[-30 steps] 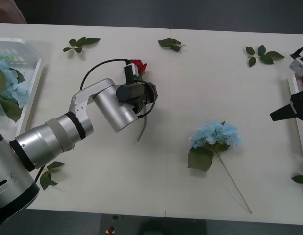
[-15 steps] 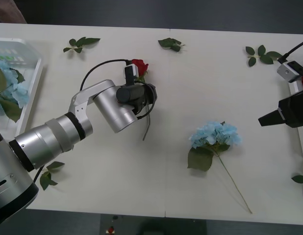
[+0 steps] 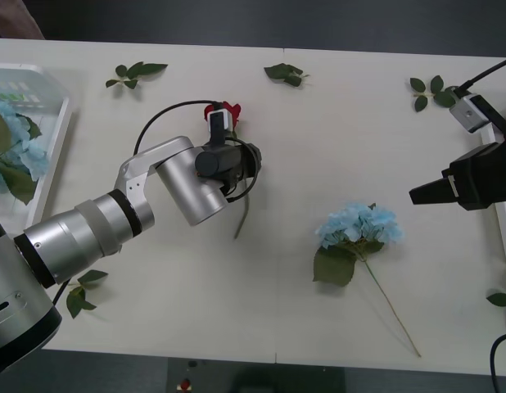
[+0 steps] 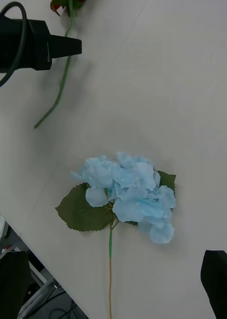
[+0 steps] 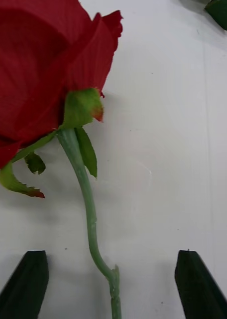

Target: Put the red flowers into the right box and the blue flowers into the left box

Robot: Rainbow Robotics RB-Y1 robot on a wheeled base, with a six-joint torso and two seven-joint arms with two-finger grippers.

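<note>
A red flower (image 3: 227, 110) lies on the white table, its stem (image 5: 88, 214) running between the black fingers of my open left gripper (image 5: 111, 286), which touch nothing. My left wrist (image 3: 224, 160) hangs over it. A blue flower (image 3: 358, 227) lies loose at centre right, also seen from the right wrist (image 4: 126, 192). My right gripper (image 3: 421, 194) hovers open to its right, nothing between its fingers (image 4: 220, 284). More blue flowers (image 3: 11, 147) lie in the left box (image 3: 56, 139). A strip of the right box (image 3: 505, 221) shows at the right edge.
Loose green leaf sprigs lie along the far side (image 3: 137, 72) (image 3: 284, 74) (image 3: 437, 90), near the front left (image 3: 81, 291) and at the right edge (image 3: 500, 299). The table's front edge runs just below the blue flower's stem end.
My right arm has swung left from the right box toward the loose blue flower. The rose and its stem have shifted slightly under the left wrist, which barely moved.
</note>
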